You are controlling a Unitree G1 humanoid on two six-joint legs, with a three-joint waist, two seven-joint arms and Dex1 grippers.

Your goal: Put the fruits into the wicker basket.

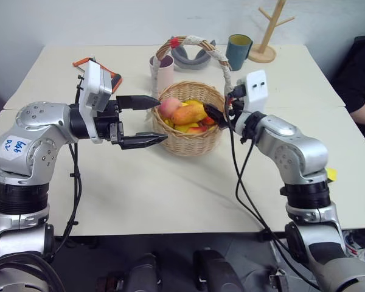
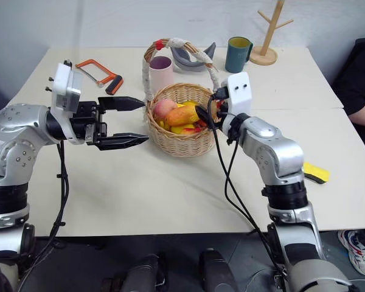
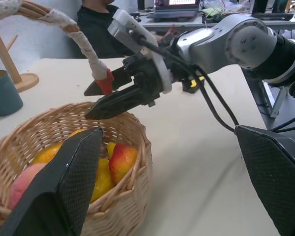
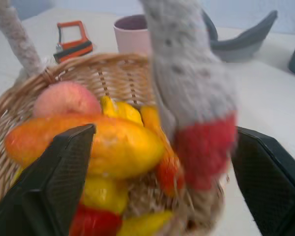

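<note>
The peach (image 2: 164, 109) and the mango (image 2: 182, 115) sit inside the wicker basket (image 2: 177, 141), at the centre of the head views, on top of other yellow and red fruit. So the fruit is in place, and the job now is to grip the handle and lift the basket.

The right gripper (image 1: 216, 114) hangs at the basket's right rim, fingers parted and empty, with the cloth-wrapped handle (image 4: 187, 73) and its red tie (image 4: 205, 147) standing right between them in the right wrist view. That's the place to grip: if this arm then pulls sideways or lifts at an angle, it could drag or tip the basket, spilling the fruit. Closing on the handle and lifting straight up looks safest.

The left gripper (image 2: 123, 121) is spread wide, holding nothing, just left of the basket's rim with its upper fingertip almost at the wicker. A swing to the right would shove the basket into the other hand.

Room to move? Plenty in the lower half of the frame: bare table (image 2: 170, 194) lies in front of the basket. Behind it things crowd: the pink cup (image 2: 161, 72) just beyond the rim, the grey dish (image 2: 191, 59), the teal mug (image 2: 237, 53) and the wooden stand (image 2: 269, 36) in the upper right, the orange hacksaw (image 2: 100, 73) in the upper left. A person's dark sleeve (image 2: 359, 79) waits at the right edge.
</note>
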